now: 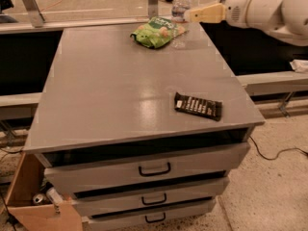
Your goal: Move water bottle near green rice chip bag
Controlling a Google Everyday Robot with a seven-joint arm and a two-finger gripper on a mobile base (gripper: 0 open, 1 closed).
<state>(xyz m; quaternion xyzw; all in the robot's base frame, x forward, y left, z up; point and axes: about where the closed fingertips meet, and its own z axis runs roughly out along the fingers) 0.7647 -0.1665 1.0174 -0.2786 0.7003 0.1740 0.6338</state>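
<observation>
Nearest, bottom left: open cardboard box [29, 201] on the floor against the desk's [120, 81] left corner; small items inside, can't make them out. Desk front has three stacked drawers [154, 170], each with a dark handle, and a dark gap above the top one. On the grey top, near the front right, a flat dark bar [198, 106] lies slightly skewed, well apart from everything else. Middle of the top is bare, with some glare. Far edge, right of centre: green bag [156, 32] lying flat, crumpled. Bottle [180, 6] stands upright just beside the bag's right end, touching it or nearly so, can't tell which; white cap on, label around the upper body, lower body clear. Gripper [190, 16] comes in level from the right at about label height, its tan tip right at the bottle's right side. Jaws: not clamped on the bottle; can't tell whether apart or together from this angle. White arm [260, 8] runs off to the upper right. Beyond the desk there is a rail and light floor.
</observation>
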